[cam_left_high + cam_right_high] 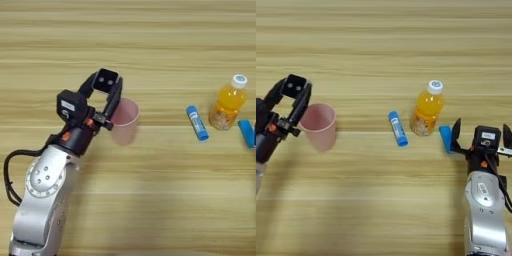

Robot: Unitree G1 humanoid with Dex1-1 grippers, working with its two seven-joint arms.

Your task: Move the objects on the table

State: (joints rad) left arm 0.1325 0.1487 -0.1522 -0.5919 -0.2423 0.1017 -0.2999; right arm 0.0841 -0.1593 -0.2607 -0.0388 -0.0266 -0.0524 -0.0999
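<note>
No text, brand or number can be read anywhere. The bottle (426, 111) carries a patterned label on its lower half, but no word on it can be made out, and its white cap shows only a faint bluish mark. The tip of the left arm's gripper shows a black face with two pale dots, no figures. A white patch sits on the left arm's wrist (67, 105) and another on the right arm's wrist (487, 135); whatever is printed on them is too small to read. The blue stick (398, 128) bears no legible writing.
</note>
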